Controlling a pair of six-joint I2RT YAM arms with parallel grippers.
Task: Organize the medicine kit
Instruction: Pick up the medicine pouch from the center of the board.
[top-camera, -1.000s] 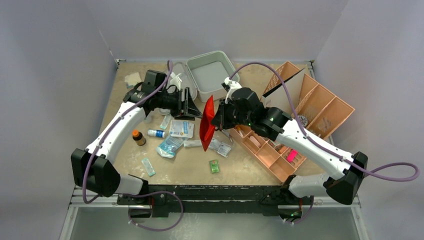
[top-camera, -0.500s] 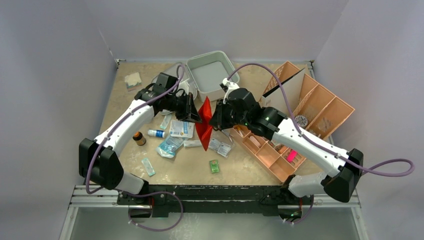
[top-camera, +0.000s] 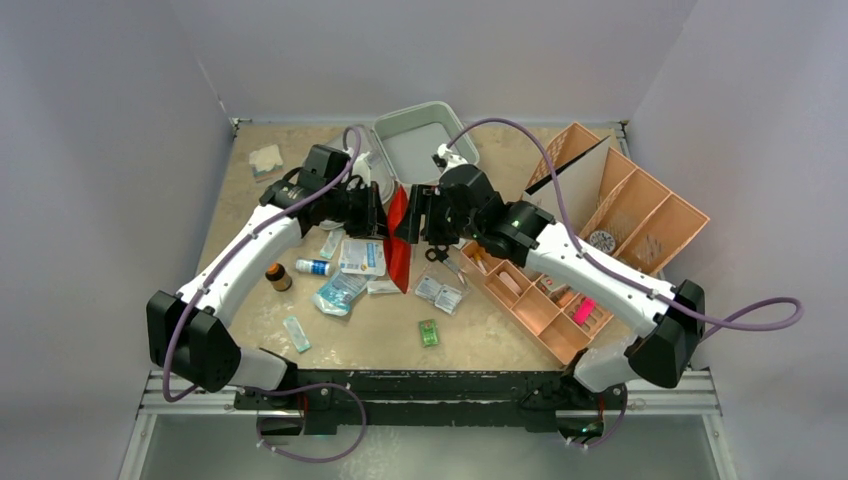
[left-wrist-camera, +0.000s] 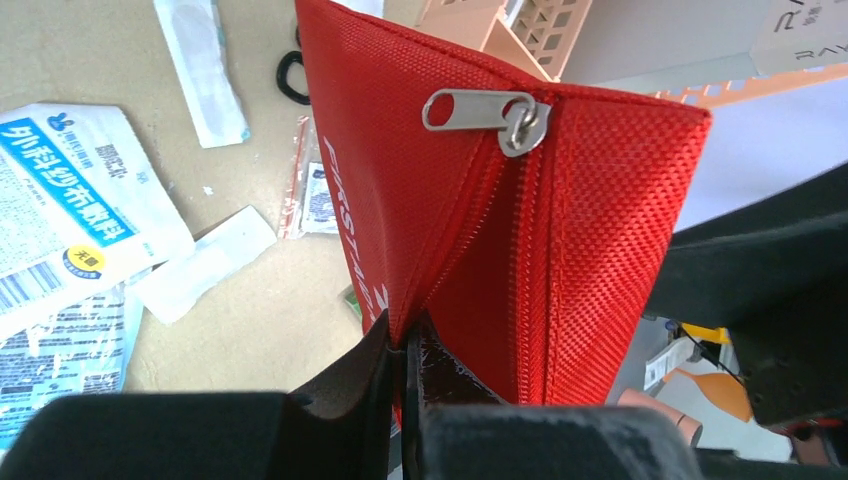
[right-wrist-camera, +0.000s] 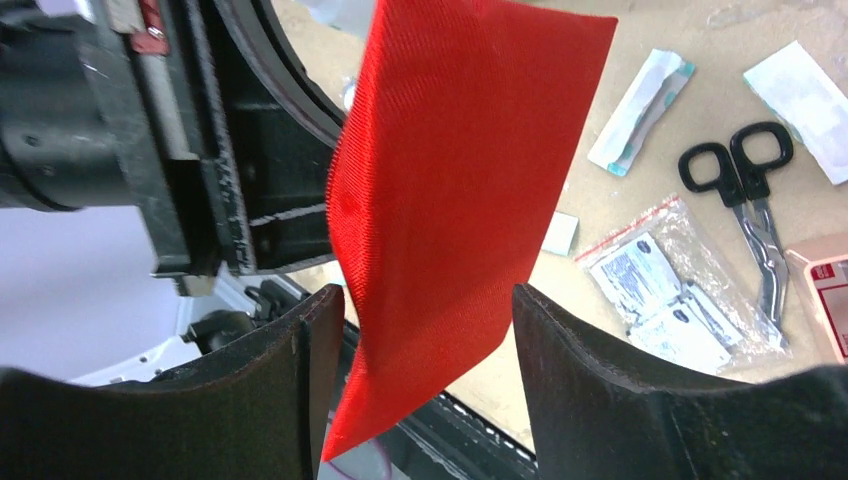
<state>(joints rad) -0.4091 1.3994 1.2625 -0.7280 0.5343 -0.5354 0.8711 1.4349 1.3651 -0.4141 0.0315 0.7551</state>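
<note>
Top external view gives you the medicine kit (top-camera: 425, 150) at the far middle of the bench (top-camera: 480, 335), just beyond both arms. It is a pale grey-white rounded-square case, lying open with its grey inside facing up. Your left claw (left-wrist-camera: 405, 345) is pinched tight on an edge of a red zippered first-aid pouch (right-wrist-camera: 450, 170), holding it upright between the arms. Your right claw (right-wrist-camera: 428, 300) stands wide, one finger either side of the hanging fabric, not gripping it. Black scissors (right-wrist-camera: 745, 190) lie on the bench nearby.

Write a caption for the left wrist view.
Left hand pinches the edge of a red zippered pouch above scattered packets.
</note>
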